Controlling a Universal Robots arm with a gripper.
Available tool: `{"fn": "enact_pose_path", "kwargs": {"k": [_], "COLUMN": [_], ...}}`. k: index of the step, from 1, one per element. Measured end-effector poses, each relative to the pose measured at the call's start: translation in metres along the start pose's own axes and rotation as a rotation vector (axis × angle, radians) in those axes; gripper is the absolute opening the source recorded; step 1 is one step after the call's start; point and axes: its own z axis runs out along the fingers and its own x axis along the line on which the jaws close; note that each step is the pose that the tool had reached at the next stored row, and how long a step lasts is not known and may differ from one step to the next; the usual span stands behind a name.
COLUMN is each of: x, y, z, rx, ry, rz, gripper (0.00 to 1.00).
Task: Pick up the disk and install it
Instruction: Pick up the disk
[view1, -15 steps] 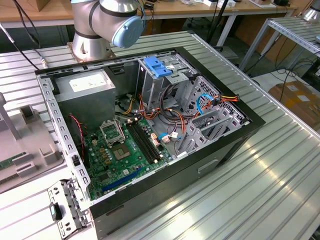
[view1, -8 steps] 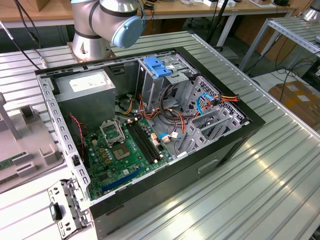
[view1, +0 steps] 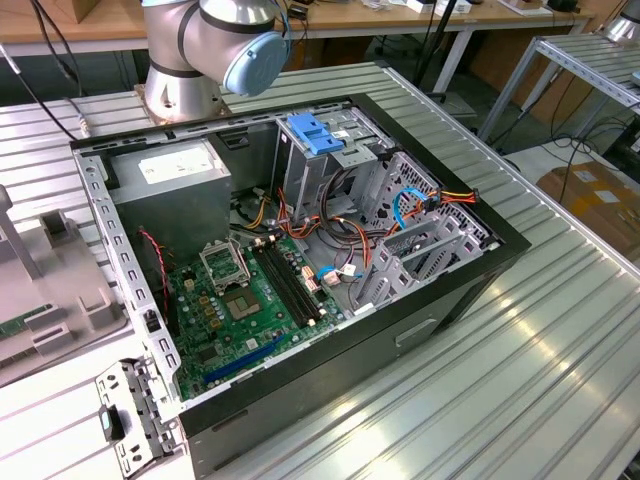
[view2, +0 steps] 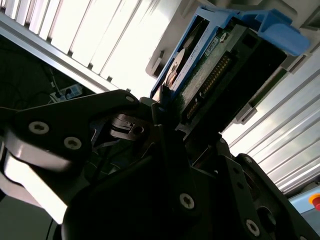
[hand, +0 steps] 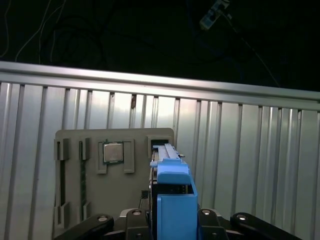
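The disk (hand: 172, 195) appears edge-on in the first wrist view, a grey-metal drive in blue plastic rails. My gripper (hand: 170, 220) is shut on it, black fingers (hand: 134, 216) pressing on either side. In the second wrist view the disk (view2: 215, 65) shows its connector end and a blue rail tab, gripped by the gripper (view2: 192, 117). The disk's far end points at an open slot (hand: 159, 142) of a grey holder plate (hand: 75, 195); whether it touches the slot I cannot tell. The open computer case (view1: 440, 290) lies in the exterior view, with its drive cage (view1: 350, 150) at the back.
The holder plate carries a processor chip (hand: 113, 152) and memory sticks (hand: 61, 180) on a ribbed aluminium table (hand: 250, 165). In the case are a power supply (view1: 175, 175), a motherboard (view1: 240, 300), cables (view1: 350, 240) and a light-blue bracket (view1: 315, 130). The arm's base (view1: 190, 60) stands behind.
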Motion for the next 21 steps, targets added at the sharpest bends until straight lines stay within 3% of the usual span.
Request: {"fn": "enact_pose_path", "kwargs": {"k": [6, 11, 21], "x": [-0.0003, -0.0008, -0.0013], "y": [0.0003, 0.0008, 0.0011], "z": [-0.0068, -0.0165, -0.0222], "rx": [-0.0001, 0.0, 0.0], "ry": [0.0, 0.0, 0.0], "rz": [0.0, 0.0, 0.0], "gripper": [0.37, 0.37, 0.36]}}
